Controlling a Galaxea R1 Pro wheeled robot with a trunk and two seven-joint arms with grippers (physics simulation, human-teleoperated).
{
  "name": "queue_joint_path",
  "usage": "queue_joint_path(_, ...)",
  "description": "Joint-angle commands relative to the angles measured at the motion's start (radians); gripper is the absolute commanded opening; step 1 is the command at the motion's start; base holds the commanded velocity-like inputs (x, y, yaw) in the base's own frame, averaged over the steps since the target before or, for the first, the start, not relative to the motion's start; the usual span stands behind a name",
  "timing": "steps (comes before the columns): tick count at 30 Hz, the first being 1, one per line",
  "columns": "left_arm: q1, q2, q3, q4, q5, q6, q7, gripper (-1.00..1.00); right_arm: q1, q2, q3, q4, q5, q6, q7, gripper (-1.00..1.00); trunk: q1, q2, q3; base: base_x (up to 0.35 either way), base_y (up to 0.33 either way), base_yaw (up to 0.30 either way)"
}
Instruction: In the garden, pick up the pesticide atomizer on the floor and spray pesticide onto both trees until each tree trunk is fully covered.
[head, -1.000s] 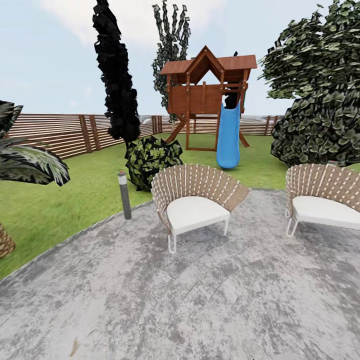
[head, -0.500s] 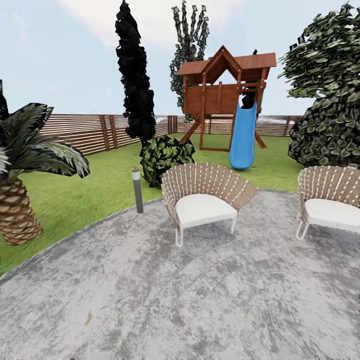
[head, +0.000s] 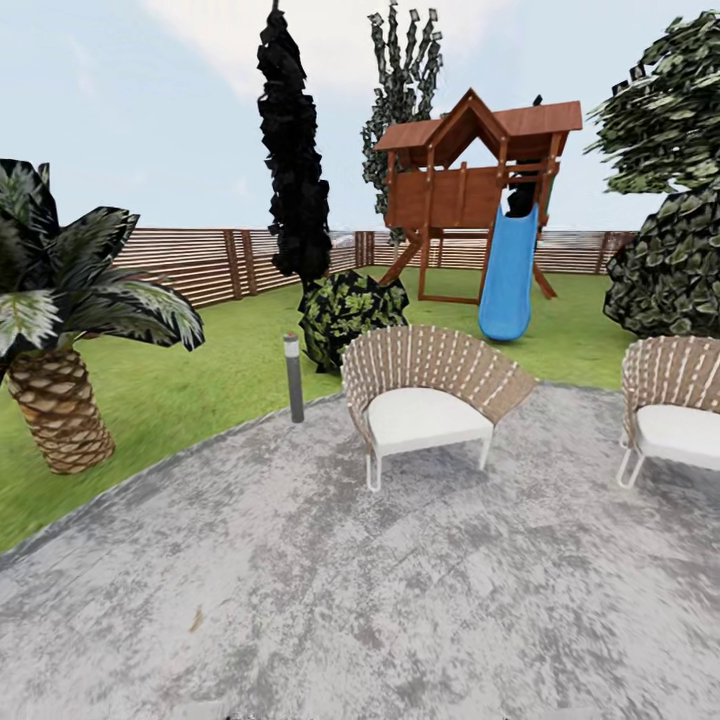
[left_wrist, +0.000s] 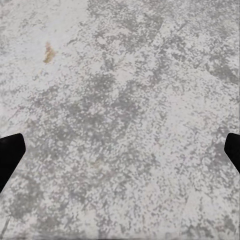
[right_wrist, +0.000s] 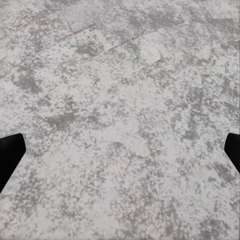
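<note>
A wide garden lay ahead in the head view: a mottled grey stone patio filled the near ground, green lawn ran beyond it, and a reddish-brown horizontal-slat wooden fence closed the far side under a pale sky. On the patio stood two woven tan fan-backed chairs with white cushions, one near the middle and one at the right edge, with a short grey bollard lamp at the patio's left rim. On the far lawn rose a brown wooden playhouse with a blue slide, a narrow black cypress-like tree, a round dark shrub and heavy leafy bushes at the far right; a short palm with a woven brown trunk stood at the left. Each wrist view looked down on bare grey stone. The left gripper and the right gripper showed dark fingertips far apart at the frame edges, spread wide and grasping nothing. No small dark bottle with a red top could be made out anywhere on the ground, and no bare grey-tan trunk was plainly visible, so the task appeared to be at its very start: the atomizer was yet to be found and picked up, and both trunks were yet to be sprayed.
</note>
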Motion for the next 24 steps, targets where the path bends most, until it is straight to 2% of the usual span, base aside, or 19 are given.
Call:
queue_joint_path(1, -0.001, 0.0, -0.001, 0.002, 0.005, -0.003, 0.001, 1.0, 0.0, 0.0, 0.0, 0.0, 0.0, -0.003, 0.0, 1.0, 0.004, -0.008, -0.004, 0.0, 0.0, 0.271)
queue_joint_path(24, -0.001, 0.001, 0.001, 0.004, 0.005, -0.003, 0.002, 1.0, 0.0, 0.0, 0.0, 0.0, 0.0, -0.003, 0.0, 1.0, 0.092, -0.169, -0.076, 0.0, 0.0, 0.274)
